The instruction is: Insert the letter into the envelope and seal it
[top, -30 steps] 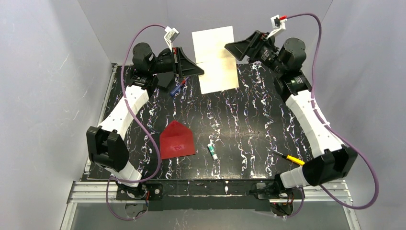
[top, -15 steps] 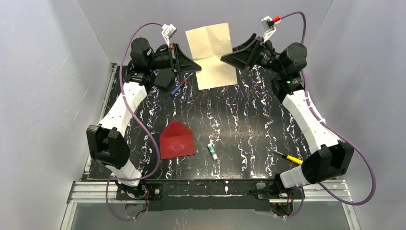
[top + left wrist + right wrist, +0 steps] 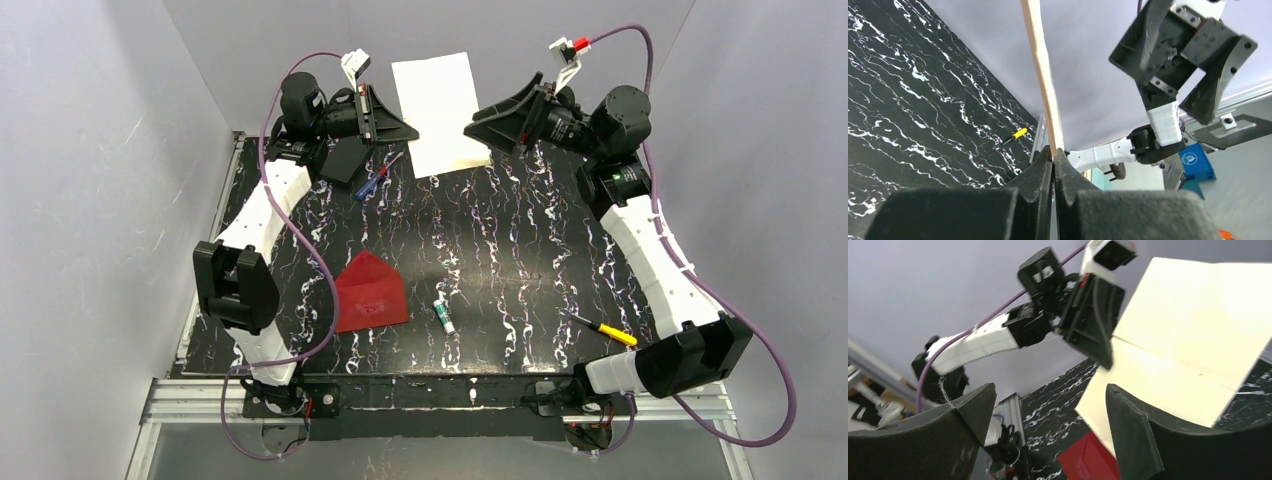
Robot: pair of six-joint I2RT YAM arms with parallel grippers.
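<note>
The white letter (image 3: 437, 105) stands upright at the back of the table, creased across its middle. My left gripper (image 3: 412, 132) is shut on its lower left edge; the left wrist view shows the letter (image 3: 1042, 80) edge-on, rising from the closed tips of the left gripper (image 3: 1054, 150). My right gripper (image 3: 472, 125) hangs open just right of the sheet. In the right wrist view the right gripper (image 3: 1050, 390) grips nothing, with the letter (image 3: 1188, 350) beyond its fingers. The red envelope (image 3: 368, 295) lies flat near the front left, flap pointing away, and the envelope (image 3: 1088, 460) shows low in the right wrist view too.
A small glue stick (image 3: 443, 316) lies right of the envelope. A yellow-handled screwdriver (image 3: 606, 331) rests near the right front. A blue-and-red screwdriver (image 3: 375, 181) and a flat black object (image 3: 345, 160) sit under the left gripper. Grey walls close in the table.
The left gripper has turned the letter slightly. The right gripper has drawn back slightly from its right edge.
</note>
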